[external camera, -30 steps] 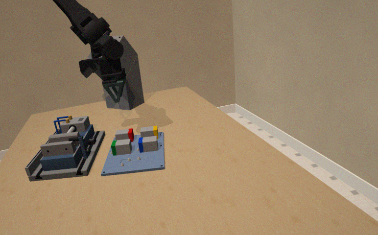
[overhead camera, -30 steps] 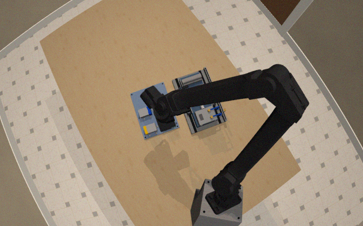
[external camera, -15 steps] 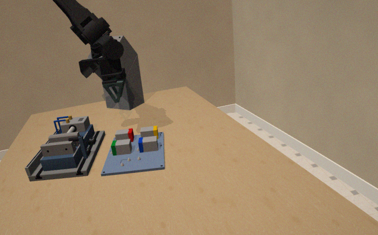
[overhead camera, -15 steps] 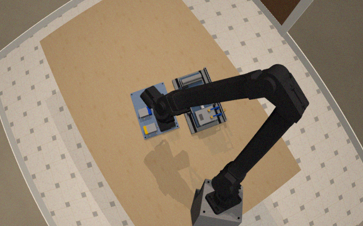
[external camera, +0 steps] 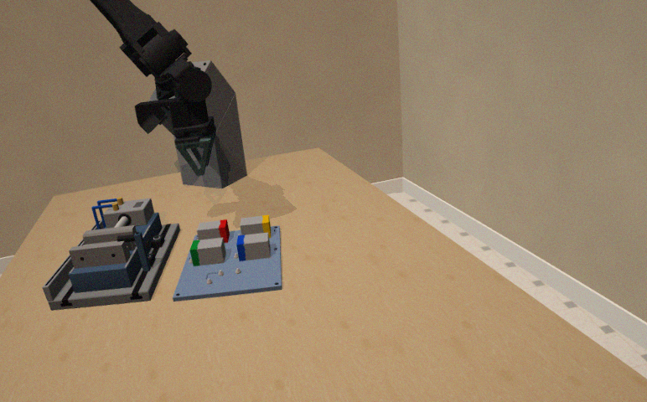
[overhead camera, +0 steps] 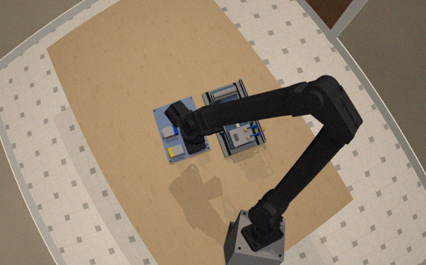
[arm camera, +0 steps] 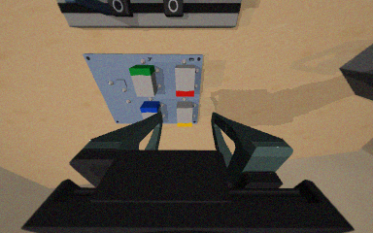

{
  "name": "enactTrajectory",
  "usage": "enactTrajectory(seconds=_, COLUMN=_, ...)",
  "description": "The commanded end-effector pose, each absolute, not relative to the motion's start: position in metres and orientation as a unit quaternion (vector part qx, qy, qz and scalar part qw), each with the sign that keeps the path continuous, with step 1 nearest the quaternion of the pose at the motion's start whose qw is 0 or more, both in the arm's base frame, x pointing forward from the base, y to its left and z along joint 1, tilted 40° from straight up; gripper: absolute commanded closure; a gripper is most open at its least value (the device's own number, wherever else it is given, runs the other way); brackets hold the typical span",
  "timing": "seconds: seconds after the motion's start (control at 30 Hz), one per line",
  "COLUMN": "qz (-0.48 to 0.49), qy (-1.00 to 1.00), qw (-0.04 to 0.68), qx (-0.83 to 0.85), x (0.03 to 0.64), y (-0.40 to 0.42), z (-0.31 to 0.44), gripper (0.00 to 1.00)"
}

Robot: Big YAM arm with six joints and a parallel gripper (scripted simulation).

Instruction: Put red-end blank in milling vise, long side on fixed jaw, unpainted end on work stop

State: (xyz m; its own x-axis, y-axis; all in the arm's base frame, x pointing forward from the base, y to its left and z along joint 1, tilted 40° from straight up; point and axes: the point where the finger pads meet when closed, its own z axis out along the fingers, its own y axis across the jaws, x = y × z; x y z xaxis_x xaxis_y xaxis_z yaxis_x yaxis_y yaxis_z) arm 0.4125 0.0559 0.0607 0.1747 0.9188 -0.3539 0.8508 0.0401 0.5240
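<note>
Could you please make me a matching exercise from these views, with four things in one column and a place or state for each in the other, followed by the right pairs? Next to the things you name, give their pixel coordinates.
Things
1. Red-ended blank (external camera: pixel 210 231) (arm camera: pixel 185 81)
2. Gripper (external camera: pixel 198 172) (arm camera: pixel 186 116)
3. Vise (overhead camera: pixel 242 136) (external camera: pixel 100 276)
4. Green-ended blank (external camera: pixel 209 251) (arm camera: pixel 145 83)

Places and states
A. Stands beside the plate (overhead camera: pixel 163 115) (external camera: pixel 227 288) (arm camera: pixel 106 97), with blue hoses at one end
B. On the plate, between the yellow-ended blank and the vise
C. Open, with nothing between its fingers
D. On the plate, next to the blue-ended blank

Right pairs
1-B, 2-C, 3-A, 4-D
</note>
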Motion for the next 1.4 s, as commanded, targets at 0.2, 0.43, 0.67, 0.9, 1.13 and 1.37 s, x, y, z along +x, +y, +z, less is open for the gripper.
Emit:
enactTrajectory(seconds=0.2, qz=0.072, qy=0.627, qw=0.343, qx=0.696, x=0.425, y=0.053, z=0.076, gripper=0.36)
enactTrajectory(seconds=0.43, qz=0.055, qy=0.636, qw=0.335, qx=0.693, x=0.425, y=0.048, z=0.054, gripper=0.36)
enactTrajectory(seconds=0.67, qz=0.052, qy=0.637, qw=0.334, qx=0.693, x=0.431, y=0.040, z=0.037, gripper=0.36)
enactTrajectory(seconds=0.9, qz=0.058, qy=0.635, qw=0.336, qx=0.693, x=0.445, y=0.034, z=0.028, gripper=0.36)
enactTrajectory(seconds=1.13, qz=0.059, qy=0.634, qw=0.337, qx=0.693, x=0.459, y=0.025, z=0.010, gripper=0.36)
enactTrajectory(seconds=1.37, qz=0.058, qy=0.635, qw=0.337, qx=0.693, x=0.467, y=0.018, z=-0.004, gripper=0.36)
